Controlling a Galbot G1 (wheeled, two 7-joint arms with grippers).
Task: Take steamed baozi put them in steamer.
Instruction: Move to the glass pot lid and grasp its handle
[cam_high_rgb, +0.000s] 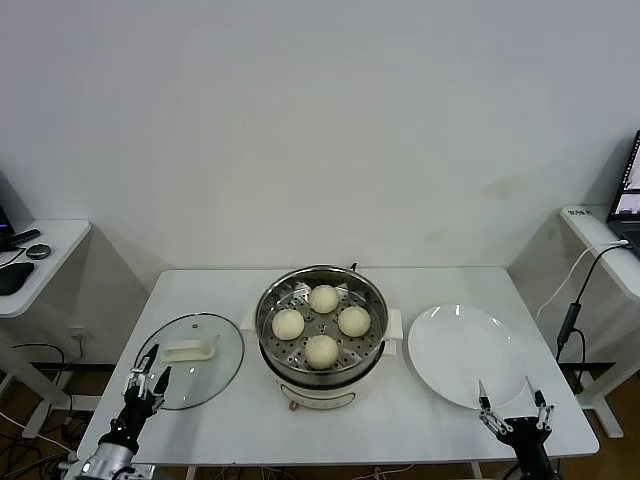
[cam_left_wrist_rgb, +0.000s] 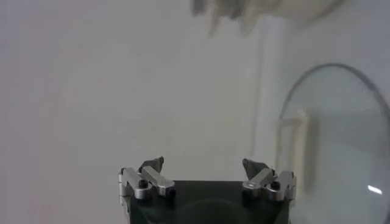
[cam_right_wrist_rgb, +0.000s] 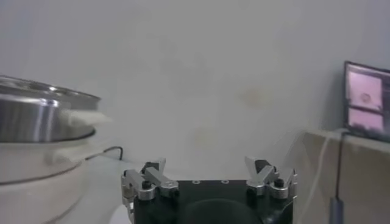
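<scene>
Several cream-white baozi lie on the perforated tray inside the steel steamer (cam_high_rgb: 274, 300): one at the back (cam_high_rgb: 323, 298), one at the left (cam_high_rgb: 288, 323), one at the right (cam_high_rgb: 354, 320), one at the front (cam_high_rgb: 321, 350). The steamer also shows in the right wrist view (cam_right_wrist_rgb: 36, 115). My left gripper (cam_high_rgb: 148, 377) is open and empty at the table's front left edge, beside the glass lid. My right gripper (cam_high_rgb: 512, 408) is open and empty at the front right edge, just below the white plate. Both hold nothing in their wrist views (cam_left_wrist_rgb: 206, 169) (cam_right_wrist_rgb: 206, 169).
A round glass lid (cam_high_rgb: 195, 358) with a cream handle lies flat left of the steamer; it shows in the left wrist view (cam_left_wrist_rgb: 341, 152). A bare white plate (cam_high_rgb: 465, 355) lies right of the steamer. Side desks stand at far left and far right.
</scene>
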